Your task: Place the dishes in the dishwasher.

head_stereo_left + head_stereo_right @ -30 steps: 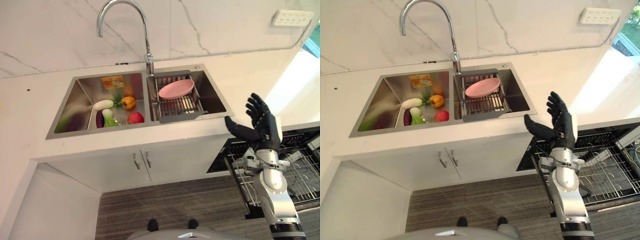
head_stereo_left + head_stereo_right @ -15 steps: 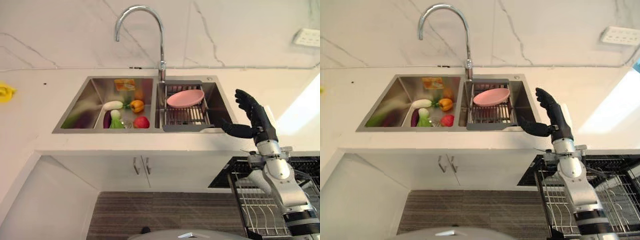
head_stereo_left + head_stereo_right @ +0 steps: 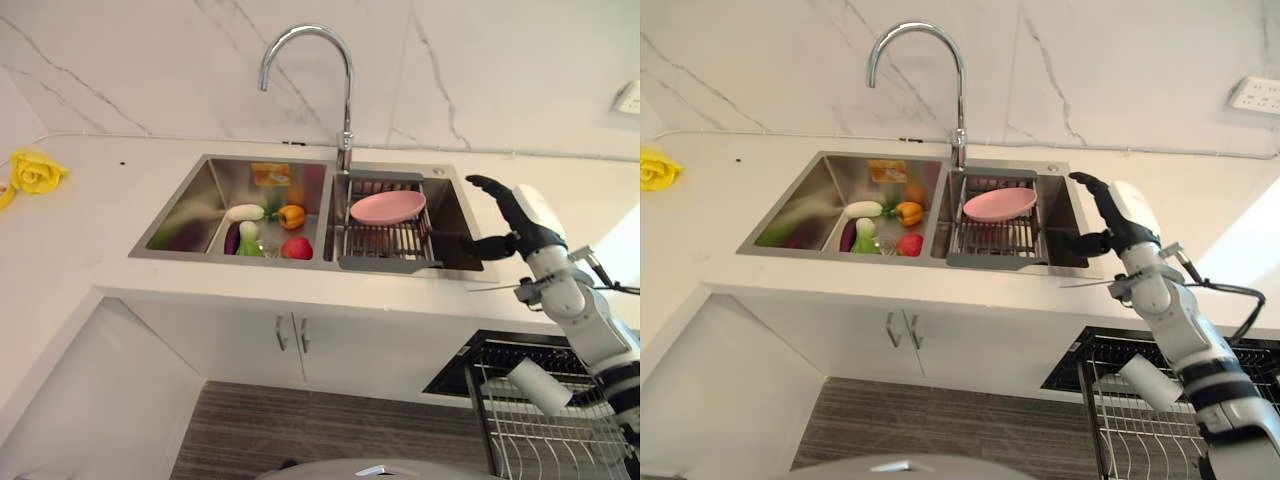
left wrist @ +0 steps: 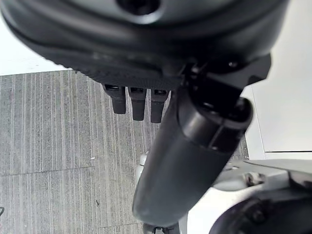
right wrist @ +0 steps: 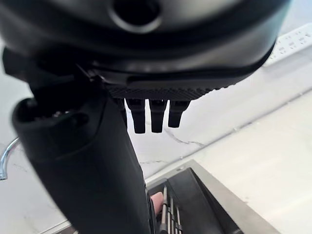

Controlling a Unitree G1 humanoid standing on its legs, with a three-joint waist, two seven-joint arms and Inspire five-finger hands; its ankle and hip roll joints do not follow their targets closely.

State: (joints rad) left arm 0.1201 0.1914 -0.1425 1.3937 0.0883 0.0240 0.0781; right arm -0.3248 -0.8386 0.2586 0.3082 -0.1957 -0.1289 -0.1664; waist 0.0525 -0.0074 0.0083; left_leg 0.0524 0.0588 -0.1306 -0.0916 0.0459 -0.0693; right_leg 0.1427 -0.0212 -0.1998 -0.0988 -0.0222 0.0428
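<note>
A shallow pink round plate point(image 3: 387, 207) lies in a dark wire dish rack point(image 3: 384, 240) that sits in the right basin of a double stainless-steel sink point(image 3: 190, 205), set into a white countertop point(image 3: 90, 240) under a tall curved chrome tap point(image 3: 320, 75). The left basin holds toy vegetables: a white radish point(image 3: 245, 212), an orange-yellow pepper point(image 3: 291, 216), a red tomato point(image 3: 296, 248), a dark purple aubergine point(image 3: 232, 240) and a small yellow box point(image 3: 271, 174) at the back. A yellow flower point(image 3: 36, 172) rests on the counter at far left.

The right hand point(image 3: 515, 222) hovers above the right edge of the sink, just beside the rack and apart from the plate, fingers straight and spread, thumb stretched toward the rack, holding nothing. The left hand point(image 4: 146, 83) hangs over the grey striped floor point(image 4: 44, 136), fingers relaxed and empty.

Below the counter on the right, the pulled-out wire dishwasher rack point(image 3: 530, 420) stands open beside white cabinet doors point(image 3: 260, 340)
</note>
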